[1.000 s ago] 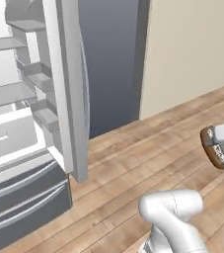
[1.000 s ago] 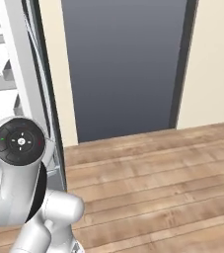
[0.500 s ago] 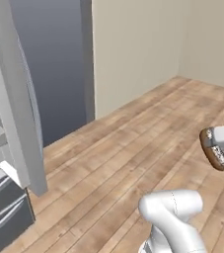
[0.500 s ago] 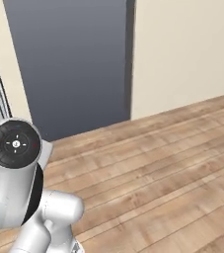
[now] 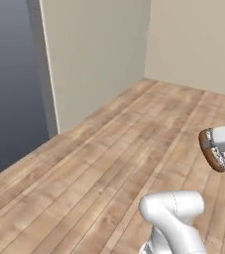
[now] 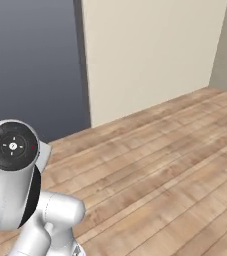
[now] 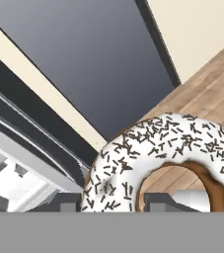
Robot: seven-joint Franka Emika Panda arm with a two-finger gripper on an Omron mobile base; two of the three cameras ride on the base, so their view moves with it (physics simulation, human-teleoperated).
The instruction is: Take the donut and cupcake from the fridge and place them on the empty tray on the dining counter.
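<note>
I note the gripper (image 7: 111,203) clamped narrow on the donut (image 7: 168,153), which stands on edge at five o'clock in the hand view. The open fridge (image 7: 15,173) sits at eight o'clock behind it; in the left base view the donut (image 5: 215,155) hangs over wooden floor (image 5: 114,168) at three o'clock.

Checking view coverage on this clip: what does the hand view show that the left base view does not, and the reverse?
Hand view alone: the donut's white icing with dark sprinkles close up, seated at the gripper, and part of the fridge with its white interior at the lower left.

Left base view alone: the robot's white arm rising at the lower right, and the far room corner where two beige walls meet.

Both: the donut held at the gripper, the wooden plank floor, a dark grey panel and beige wall.
</note>
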